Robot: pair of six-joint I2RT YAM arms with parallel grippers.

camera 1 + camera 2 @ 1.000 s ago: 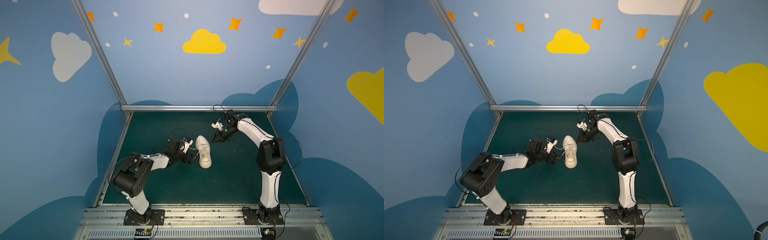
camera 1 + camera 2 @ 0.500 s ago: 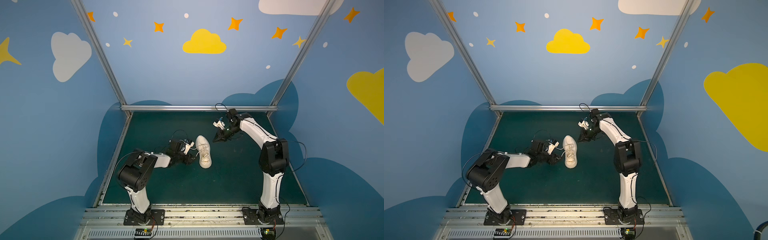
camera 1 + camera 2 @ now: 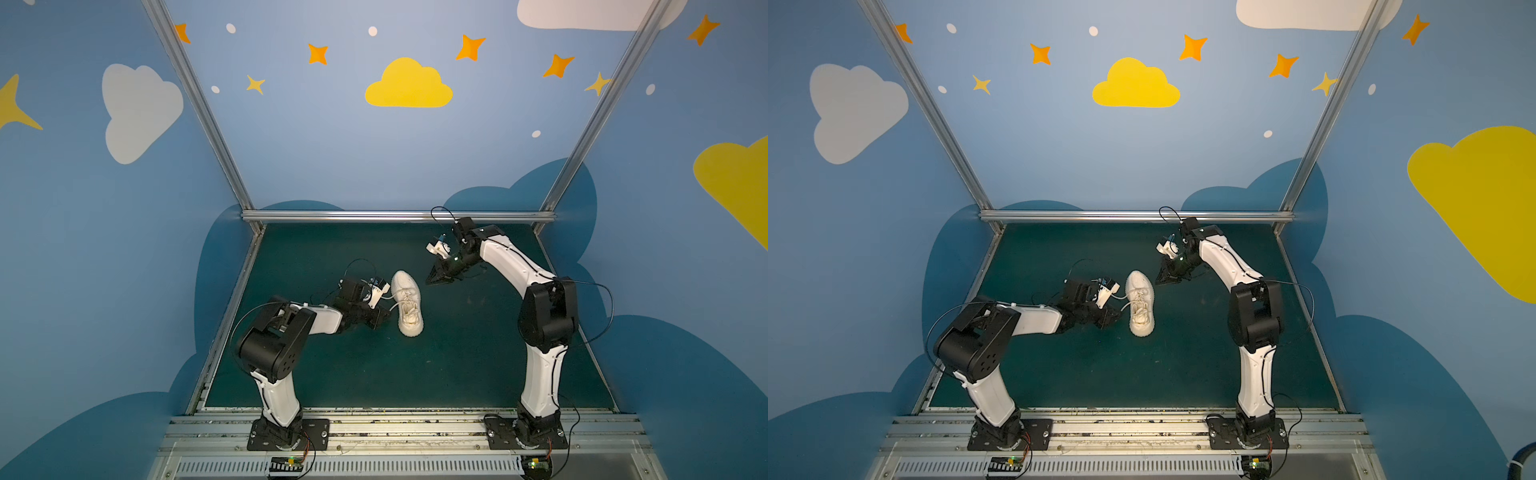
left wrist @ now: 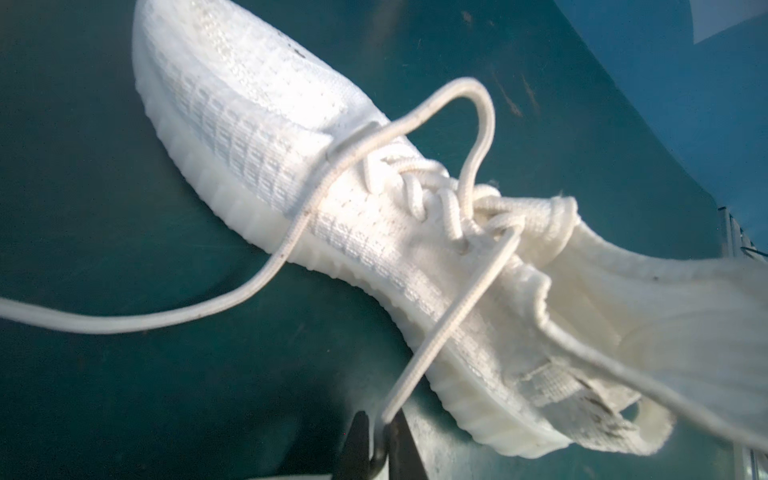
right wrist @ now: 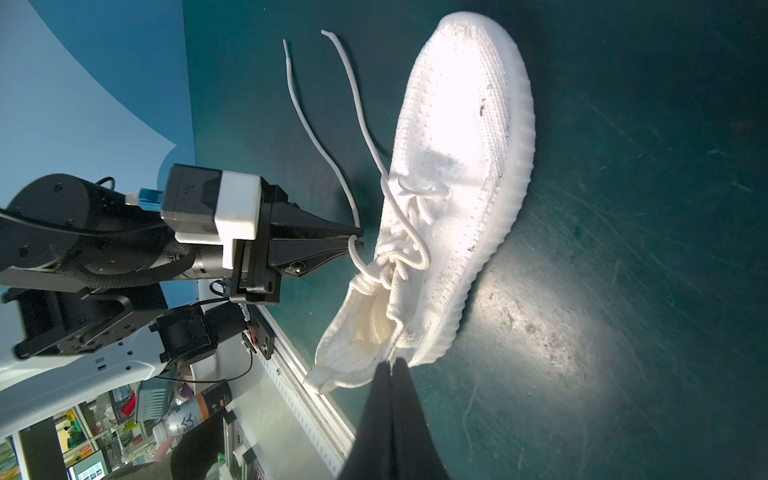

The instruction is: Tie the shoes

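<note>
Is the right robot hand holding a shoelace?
No, the right gripper is shut on nothing, while the left gripper pinches the lace.

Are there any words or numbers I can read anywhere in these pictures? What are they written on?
No text reads clearly anywhere.
White bottle, in the right wrist view: dark marks on its label, too blurred to read.
Dark can beside it: red label, too small to read.
Screen: too small to read.
Sneaker: no brand or number shows.
Walls: painted shapes only, no words.
</note>
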